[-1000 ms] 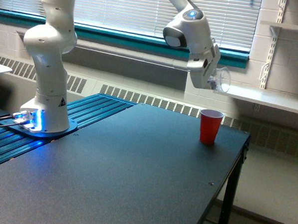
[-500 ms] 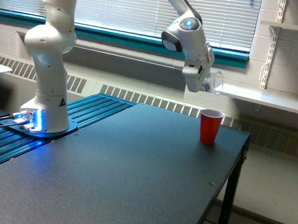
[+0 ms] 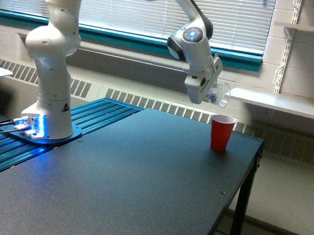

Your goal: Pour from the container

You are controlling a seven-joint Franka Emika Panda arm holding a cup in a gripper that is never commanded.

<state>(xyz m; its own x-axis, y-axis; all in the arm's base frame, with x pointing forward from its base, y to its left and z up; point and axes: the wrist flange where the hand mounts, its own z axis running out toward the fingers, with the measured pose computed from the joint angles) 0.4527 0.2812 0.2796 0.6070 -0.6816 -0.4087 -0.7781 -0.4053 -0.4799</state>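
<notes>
One clear container [image 3: 220,93] tilted in end effector [image 3: 213,92], above red cup [image 3: 221,132].

A cup [image 3: 221,132] stood on the table [image 3: 143,185], near its far edge on the exterior view's right. The clear cup [image 3: 219,93] hung in the gripper [image 3: 213,92] just above it. The arm's base [image 3: 45,127] stood far off on the exterior view's left.

Clear glossy plastic container [image 3: 218,94], opaque red cup [image 3: 221,132], matt dark table [image 3: 143,169].
</notes>
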